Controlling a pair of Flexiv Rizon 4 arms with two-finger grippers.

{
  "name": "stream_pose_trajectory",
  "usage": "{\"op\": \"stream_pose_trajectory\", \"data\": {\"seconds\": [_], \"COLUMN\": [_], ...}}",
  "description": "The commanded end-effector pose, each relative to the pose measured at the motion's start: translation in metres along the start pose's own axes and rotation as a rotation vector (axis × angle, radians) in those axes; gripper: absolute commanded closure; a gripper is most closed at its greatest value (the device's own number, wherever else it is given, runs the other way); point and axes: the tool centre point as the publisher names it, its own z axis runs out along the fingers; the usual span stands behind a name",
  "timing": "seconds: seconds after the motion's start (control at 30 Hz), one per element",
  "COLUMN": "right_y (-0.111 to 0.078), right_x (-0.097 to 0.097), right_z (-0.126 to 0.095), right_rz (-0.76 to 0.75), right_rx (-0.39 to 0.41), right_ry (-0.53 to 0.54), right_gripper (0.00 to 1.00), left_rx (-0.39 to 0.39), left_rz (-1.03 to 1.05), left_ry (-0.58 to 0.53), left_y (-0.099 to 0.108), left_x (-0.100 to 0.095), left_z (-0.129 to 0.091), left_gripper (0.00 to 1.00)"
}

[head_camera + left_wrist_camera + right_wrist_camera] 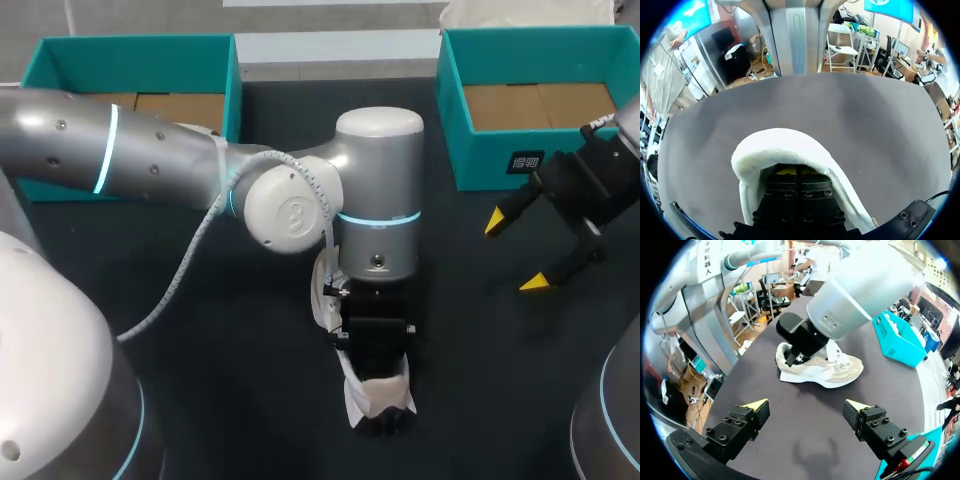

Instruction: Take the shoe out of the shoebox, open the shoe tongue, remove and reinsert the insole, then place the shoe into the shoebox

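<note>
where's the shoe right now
In the head view the shoe lies on the table near its middle, with the left gripper in its heel opening.

Bright, even overhead light throws a soft shadow of the right fingers (754, 408) onto the dark table (790, 432).

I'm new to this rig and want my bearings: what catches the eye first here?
The left arm stretches to mid-table, the left claw sunk in the opening of a cream sneaker on the dark table. The right claw hangs open nearby, yellow tips apart. The left shoebox and right shoebox, both teal, flank the far edge.
</note>
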Motion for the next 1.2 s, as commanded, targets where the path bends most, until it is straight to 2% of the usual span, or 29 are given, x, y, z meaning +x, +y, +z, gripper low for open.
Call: {"op": "stream_pose_trajectory", "data": {"seconds": [0.03,0.3,0.63,0.8,1.2], "right_y": [0.0,0.0,0.0,0.0,0.0], "right_x": [0.0,0.0,0.0,0.0,0.0], "right_z": [0.001,0.001,0.001,0.001,0.001], "right_rz": [0.001,0.001,0.001,0.001,0.001], "right_rx": [0.003,0.003,0.003,0.003,0.003], "right_ry": [0.0,0.0,0.0,0.0,0.0], "right_gripper": [0.0,0.0,0.0,0.0,0.0], "left_rx": [-0.001,-0.017,-0.128,-0.211,-0.309], "left_rz": [-0.006,-0.032,-0.055,-0.065,-0.025], "left_ry": [-0.009,-0.013,-0.034,-0.062,-0.119], "left_y": [0.006,0.016,0.038,0.053,0.087], "left_x": [0.0,0.0,0.002,0.005,0.002], "left_z": [0.018,0.032,0.045,0.043,0.04], "left_gripper": [1.0,1.0,1.0,1.0,1.0]}}
